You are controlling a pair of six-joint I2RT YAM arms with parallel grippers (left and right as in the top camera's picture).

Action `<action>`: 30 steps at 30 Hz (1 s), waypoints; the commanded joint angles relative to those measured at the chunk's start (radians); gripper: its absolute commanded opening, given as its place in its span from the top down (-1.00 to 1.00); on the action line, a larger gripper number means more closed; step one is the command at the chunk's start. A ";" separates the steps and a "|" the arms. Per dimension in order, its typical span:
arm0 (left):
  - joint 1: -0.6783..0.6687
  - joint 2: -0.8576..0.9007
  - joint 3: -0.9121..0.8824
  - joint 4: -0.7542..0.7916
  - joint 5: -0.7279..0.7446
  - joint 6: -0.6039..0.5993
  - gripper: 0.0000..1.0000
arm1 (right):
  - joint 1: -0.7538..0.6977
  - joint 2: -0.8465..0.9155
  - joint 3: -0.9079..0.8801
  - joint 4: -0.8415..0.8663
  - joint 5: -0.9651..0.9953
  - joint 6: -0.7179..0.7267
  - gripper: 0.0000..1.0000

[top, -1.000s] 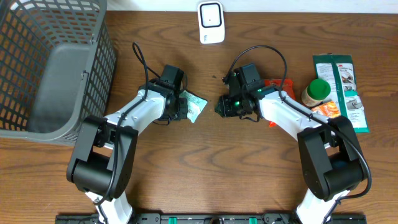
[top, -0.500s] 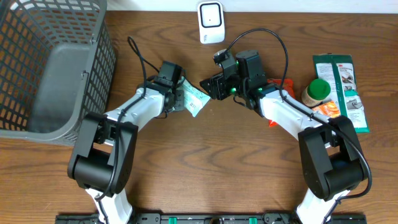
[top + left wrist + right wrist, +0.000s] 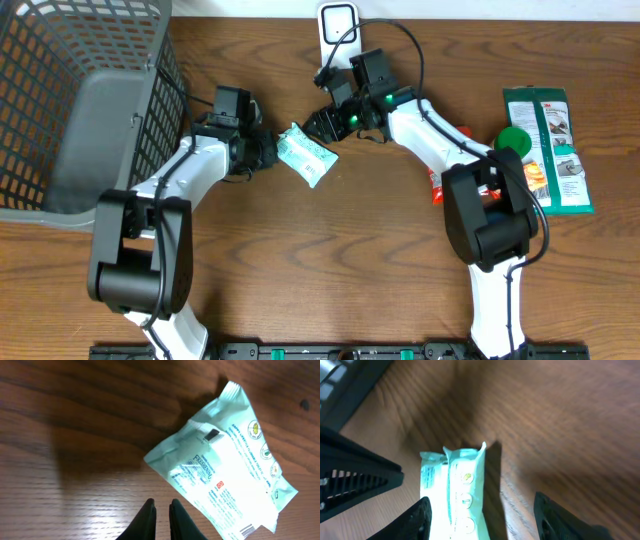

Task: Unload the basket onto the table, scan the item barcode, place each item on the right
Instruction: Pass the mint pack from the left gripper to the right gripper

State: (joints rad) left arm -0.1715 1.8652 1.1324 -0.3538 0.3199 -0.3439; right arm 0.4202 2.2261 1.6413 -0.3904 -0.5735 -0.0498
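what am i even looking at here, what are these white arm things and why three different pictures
These are two robot arms at a wooden table. The overhead picture looks down from above; the other two come from a small camera on each wrist.

The left end effector is shut and empty, just short of a pale green packet lying flat on the wood. The right end effector is open above the packet's other end, holding nothing.

Also on the table: a grey basket at the left, a white scanner at the far edge, and on the right a green-capped bottle, a green card pack and an orange item.
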 commanded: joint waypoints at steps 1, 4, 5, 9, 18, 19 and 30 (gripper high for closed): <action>-0.005 0.072 -0.010 0.018 0.039 -0.010 0.74 | 0.016 0.073 0.020 -0.013 -0.058 -0.035 -0.17; -0.005 0.096 -0.010 0.041 0.039 -0.009 0.74 | 0.016 0.100 0.019 -0.045 -0.077 -0.034 0.03; -0.005 0.097 -0.010 0.057 0.039 -0.008 0.74 | 0.016 0.100 0.019 -0.072 -0.092 -0.034 0.08; -0.005 0.097 -0.010 0.128 0.039 0.018 0.74 | 0.016 0.084 0.019 -0.203 -0.168 -0.034 0.16; -0.005 0.097 -0.010 0.108 0.039 0.018 0.74 | 0.013 0.081 0.020 -0.227 -0.173 0.082 0.04; -0.005 0.097 -0.010 0.107 0.039 0.018 0.74 | 0.014 0.081 0.020 -0.226 -0.172 0.093 0.04; -0.005 0.097 -0.017 0.082 0.039 0.028 0.74 | 0.061 0.082 -0.026 -0.101 -0.082 0.266 0.45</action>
State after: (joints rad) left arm -0.1749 1.9450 1.1313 -0.2600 0.3538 -0.3397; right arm 0.4625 2.3119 1.6398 -0.4999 -0.6987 0.1669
